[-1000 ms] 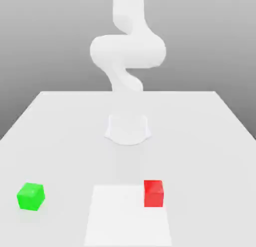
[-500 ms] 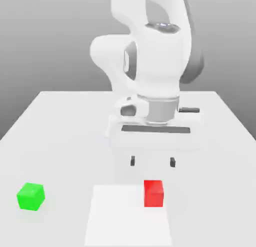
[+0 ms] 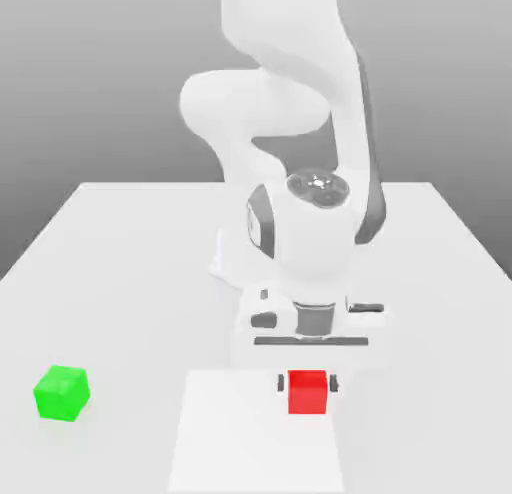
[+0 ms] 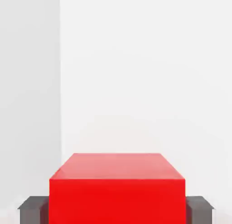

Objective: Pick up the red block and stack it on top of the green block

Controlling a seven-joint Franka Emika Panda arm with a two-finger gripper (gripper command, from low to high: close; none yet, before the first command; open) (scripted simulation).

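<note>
The red block [image 3: 307, 394] sits on a paler square patch near the table's front edge. My gripper [image 3: 307, 384] has come down over it and closed in, with one dark finger [image 3: 281, 384] on each side of the cube. In the hand view the red block [image 4: 117, 191] lies between the two dark fingertips [image 4: 32, 208], and the gripper [image 4: 116, 210] straddles it. The green block [image 3: 62, 392] rests on the table far off to the exterior view's left, apart from everything.
The white table [image 3: 120, 282] stretches wide around both cubes. A paler square patch [image 3: 230, 442] lies under the red block. My arm's bulky white links [image 3: 300, 232] hang above the middle of the table, in front of the base.
The hand has dropped straight down from above the red block, and its fingers now flank the cube at table height. Neither cube has moved.
</note>
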